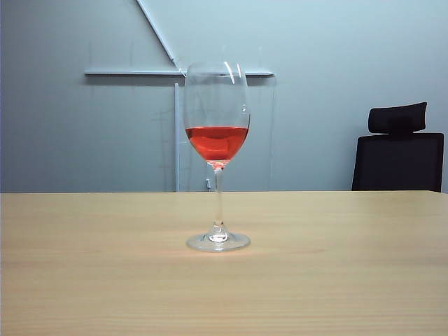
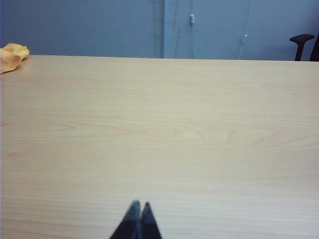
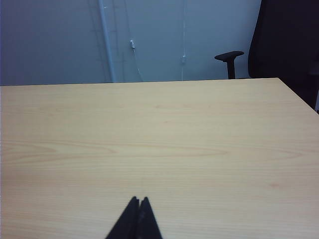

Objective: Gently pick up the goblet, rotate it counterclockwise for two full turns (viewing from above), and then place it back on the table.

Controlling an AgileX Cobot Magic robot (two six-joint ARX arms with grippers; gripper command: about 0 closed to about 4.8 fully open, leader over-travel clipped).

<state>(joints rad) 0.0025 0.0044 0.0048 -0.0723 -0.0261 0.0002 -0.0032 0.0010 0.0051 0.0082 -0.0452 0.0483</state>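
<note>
- Smooth beige wood-grain table (image 1: 84, 280) fills the near view.
- Left gripper (image 2: 138, 205) of mine hangs level over bare tabletop, black tapered fingers pressed together, empty.
- Goblet (image 1: 217, 140), clear glass, red liquid, thin stem, stands upright mid-table.
- Right gripper (image 3: 138, 200) likewise clenched, holding nothing.

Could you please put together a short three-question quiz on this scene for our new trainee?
1. True or false: the goblet stands upright on the table.
2. How do the left hand and right hand stand? A) both shut, B) both open, C) one holds the glass.
3. What lies at the table's far edge in the left wrist view?

Key:
1. True; it holds red liquid and nothing touches it.
2. A; each hangs low over bare tabletop, fingers together.
3. A yellow cloth.
</note>
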